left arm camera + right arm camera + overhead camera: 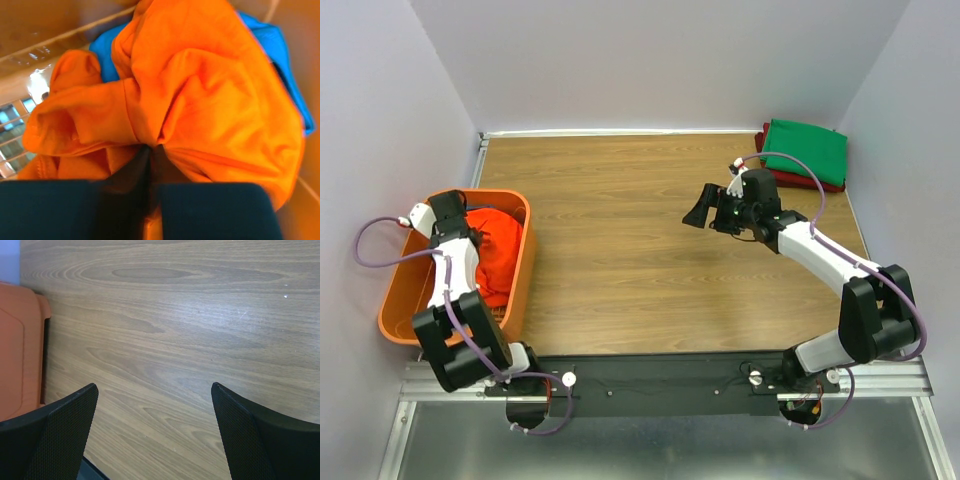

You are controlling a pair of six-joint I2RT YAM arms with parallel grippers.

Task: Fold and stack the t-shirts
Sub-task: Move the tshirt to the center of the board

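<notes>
A crumpled bright orange t-shirt (500, 255) lies in the orange plastic basket (395, 305) at the left. My left gripper (470, 232) is down in the basket, shut on a pinch of the orange t-shirt (200, 100). A teal-blue t-shirt (280, 55) lies under it. A folded green t-shirt (806, 150) rests on a folded dark red one (798, 181) at the far right corner. My right gripper (703, 211) hovers open and empty over the bare table (165, 340); its fingers (65, 425) stand wide apart.
The basket's rim (20, 345) shows at the left edge of the right wrist view. Pale walls close the table at the back and both sides. A metal rail (660, 380) carries both arm bases at the near edge.
</notes>
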